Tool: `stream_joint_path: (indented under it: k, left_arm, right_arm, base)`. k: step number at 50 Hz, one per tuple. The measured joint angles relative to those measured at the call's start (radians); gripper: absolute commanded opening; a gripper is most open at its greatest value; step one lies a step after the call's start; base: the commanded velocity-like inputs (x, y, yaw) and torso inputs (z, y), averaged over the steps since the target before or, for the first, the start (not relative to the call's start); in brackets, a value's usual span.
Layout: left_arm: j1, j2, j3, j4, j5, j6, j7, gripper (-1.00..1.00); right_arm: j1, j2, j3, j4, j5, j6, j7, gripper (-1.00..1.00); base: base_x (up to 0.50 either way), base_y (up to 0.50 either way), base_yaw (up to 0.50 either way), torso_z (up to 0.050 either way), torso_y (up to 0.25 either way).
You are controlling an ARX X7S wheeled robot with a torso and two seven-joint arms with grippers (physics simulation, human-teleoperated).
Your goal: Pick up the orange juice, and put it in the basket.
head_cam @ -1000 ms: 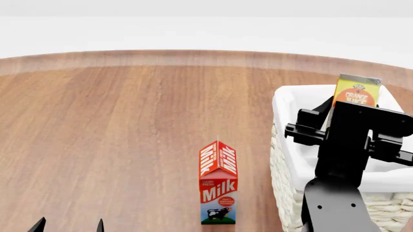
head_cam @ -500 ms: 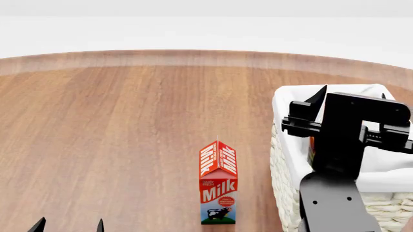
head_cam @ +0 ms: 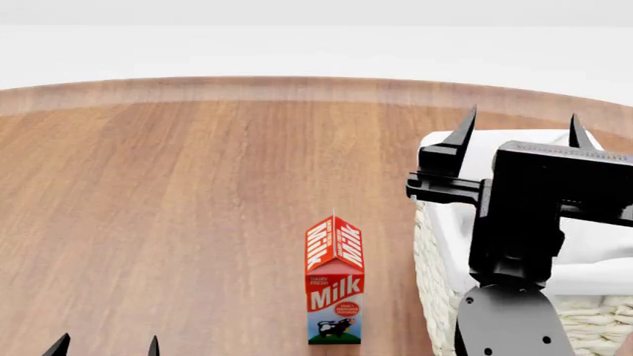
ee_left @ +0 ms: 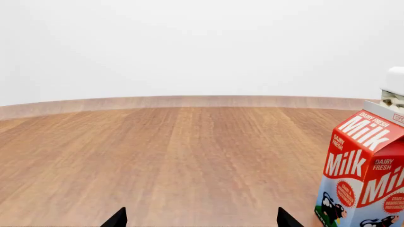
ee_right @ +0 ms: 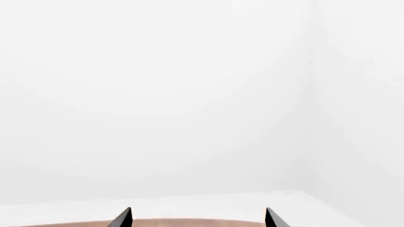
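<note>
The orange juice does not show in any view now; my right arm covers much of the inside of the basket. The basket is cream wicker with a white cloth lining and stands at the table's right. My right gripper is above the basket, open and empty, with its fingertips pointing up and away. In the right wrist view the right gripper faces a white wall with nothing between its fingers. My left gripper is open and empty at the near left edge; in the left wrist view the left gripper is over bare wood.
A red "Milk" carton stands upright on the wooden table, just left of the basket. The carton also shows in the left wrist view, with a corner of the basket behind it.
One second ago my right gripper held the orange juice over the basket. It then lowered into the basket. Now it has risen, open and empty, and the carton is out of sight.
</note>
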Motion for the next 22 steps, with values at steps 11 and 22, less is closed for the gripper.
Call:
stream_joint_path:
  k: [11,22]
  left_arm:
    - [-0.001,-0.001,0.002,0.0,-0.001,0.001,-0.002,1.0]
    - [-0.001,-0.003,0.004,-0.001,-0.003,0.002,-0.003,1.0]
  right_arm:
    - [-0.047,0.032,-0.002,-0.168,0.028,0.053,-0.002,1.0]
    - [-0.082,0.053,-0.002,-0.277,0.051,0.085,-0.002,1.0]
  base:
    - [0.0,0.0,0.0,0.0,0.0]
    - [0.0,0.0,0.0,0.0,0.0]
